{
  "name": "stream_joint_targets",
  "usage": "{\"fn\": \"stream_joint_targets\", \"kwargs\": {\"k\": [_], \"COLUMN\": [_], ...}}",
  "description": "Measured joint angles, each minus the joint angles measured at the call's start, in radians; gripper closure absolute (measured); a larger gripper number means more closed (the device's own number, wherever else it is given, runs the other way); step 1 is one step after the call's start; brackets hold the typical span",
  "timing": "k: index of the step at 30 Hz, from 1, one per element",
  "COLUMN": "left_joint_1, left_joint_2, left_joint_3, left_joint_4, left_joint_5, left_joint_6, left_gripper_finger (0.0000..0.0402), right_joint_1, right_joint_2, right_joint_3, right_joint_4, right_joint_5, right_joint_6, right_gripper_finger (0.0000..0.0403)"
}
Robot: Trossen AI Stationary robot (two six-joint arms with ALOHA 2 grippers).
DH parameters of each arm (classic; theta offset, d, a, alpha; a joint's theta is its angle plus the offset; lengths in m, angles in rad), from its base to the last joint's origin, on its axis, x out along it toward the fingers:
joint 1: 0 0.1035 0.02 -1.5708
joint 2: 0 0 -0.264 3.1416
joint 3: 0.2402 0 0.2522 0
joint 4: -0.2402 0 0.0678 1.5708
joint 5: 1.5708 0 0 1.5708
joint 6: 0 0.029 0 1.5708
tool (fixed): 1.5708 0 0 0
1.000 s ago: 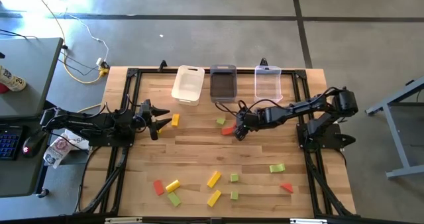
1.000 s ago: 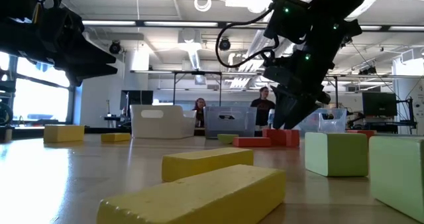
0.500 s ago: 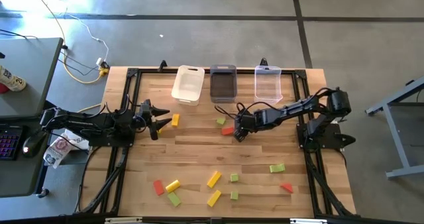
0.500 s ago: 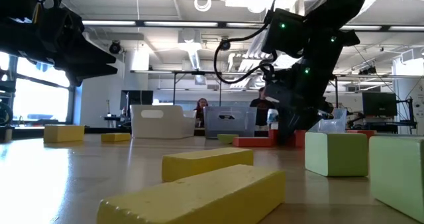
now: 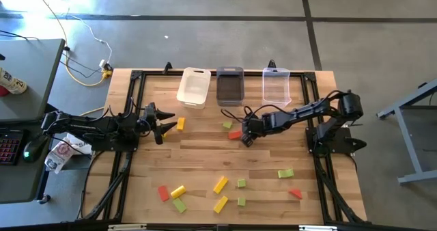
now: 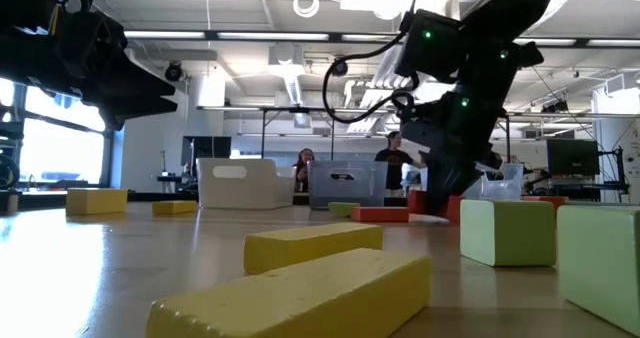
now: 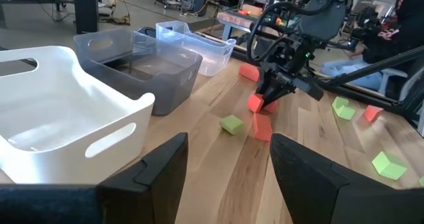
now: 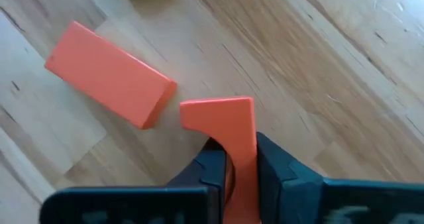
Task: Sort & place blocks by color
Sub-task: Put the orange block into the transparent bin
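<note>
Since a second ago, the right gripper (image 8: 240, 159) has dropped lower toward the tabletop (image 5: 205, 159) and clamped onto a red block (image 8: 228, 128), its dark fingers pinching the block's lower part. Just beside it lies a second, longer red block (image 8: 106, 85), apart from the held one. A light green block (image 5: 227, 125) sits close by, in front of the grey bin (image 5: 230, 86), with the white bin (image 5: 194, 87) and clear bin (image 5: 276, 85) on either side. The left gripper (image 5: 164, 121) waits at the left edge with its fingers spread, near a yellow block (image 5: 180, 124). More yellow, green and red blocks lie scattered across the near half of the tabletop.
</note>
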Motion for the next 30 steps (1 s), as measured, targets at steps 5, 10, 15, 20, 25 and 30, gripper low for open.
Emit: {"fn": "stream_joint_targets", "kwargs": {"k": [5,10,15,20,25,30], "left_joint_1": [0.0,0.0,0.0,0.0,0.0,0.0], "left_joint_2": [0.0,0.0,0.0,0.0,0.0,0.0], "left_joint_3": [0.0,0.0,0.0,0.0,0.0,0.0], "left_joint_4": [0.0,0.0,0.0,0.0,0.0,0.0], "left_joint_5": [0.0,0.0,0.0,0.0,0.0,0.0], "left_joint_6": [0.002,0.002,0.002,0.0,0.0,0.0], "left_gripper_finger": [0.02,0.02,0.02,0.02,0.02,0.02], "right_joint_1": [0.0,-0.002,-0.033,-0.085,-0.145,-0.22], "right_joint_2": [-0.067,-0.152,-0.247,-0.34,-0.42,-0.465], "right_joint_3": [-0.002,-0.002,-0.001,-0.001,-0.001,-0.001], "right_joint_4": [-0.042,-0.074,-0.116,-0.144,-0.148,-0.151], "right_joint_5": [0.016,0.07,0.127,0.174,0.252,0.33], "right_joint_6": [0.0,-0.038,-0.077,-0.135,-0.22,-0.302], "right_gripper_finger": [0.0364,0.0384,0.0381,0.037,0.0381,0.0377]}}
